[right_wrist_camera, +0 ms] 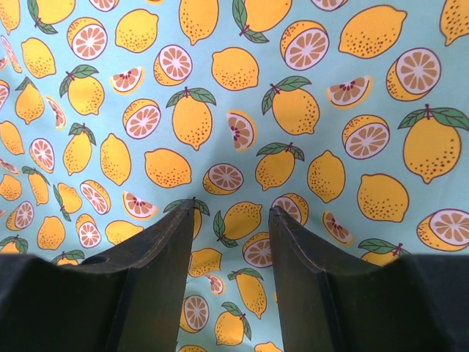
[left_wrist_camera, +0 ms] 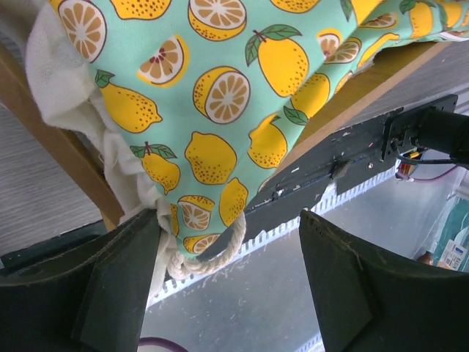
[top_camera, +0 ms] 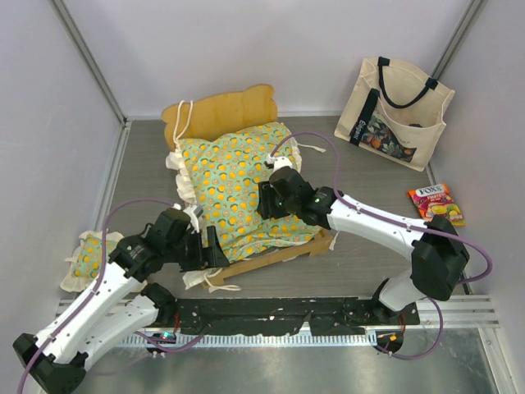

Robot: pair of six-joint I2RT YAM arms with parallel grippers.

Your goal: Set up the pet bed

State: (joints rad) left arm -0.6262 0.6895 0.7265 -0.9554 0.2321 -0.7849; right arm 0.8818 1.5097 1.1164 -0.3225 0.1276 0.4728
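You're poising left jaws wide, empty, astride mattress cushion (left_wrist_camera: 220, 95) corner tie (left_wrist_camera: 212, 257), likely for squaring it in frame (top_camera: 221, 108); right jaws hovering part-open, empty.

A cream tote bag (top_camera: 395, 103) is propped back right, a Fox's sweets packet (top_camera: 436, 203) is laid nearby, and a ruffled pillow (top_camera: 89, 257) is set far left.

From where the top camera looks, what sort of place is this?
Probably a robot test cell: plain pale walls enclose the table, a metal rail carries the left arm and right arm, and the pet bed, tote bag and sweets packet look staged.
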